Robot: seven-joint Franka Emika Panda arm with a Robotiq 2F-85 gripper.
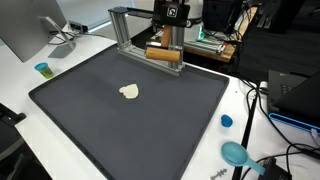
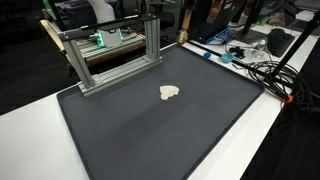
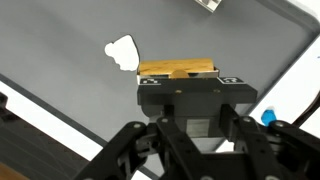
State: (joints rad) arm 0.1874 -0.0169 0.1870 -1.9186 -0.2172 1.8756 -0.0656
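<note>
I have the block (image 3: 178, 70) clamped in the pincer (image 3: 190, 82), with the jaws closed on it. It is a light-brown wooden piece and it lies level in the grip. I am holding it high above the mat (image 1: 120, 130). It does not touch the mat. In the wrist view a white lump (image 3: 124, 52) lies on the mat near the block but apart from it. In both exterior views that lump lies by itself around the middle of the mat. A blue cap (image 1: 226, 121) sits on the table (image 1: 90, 45) just off one side edge of the mat, well apart from the pincer. A small cup (image 1: 42, 69) stands off the opposite edge.
</note>
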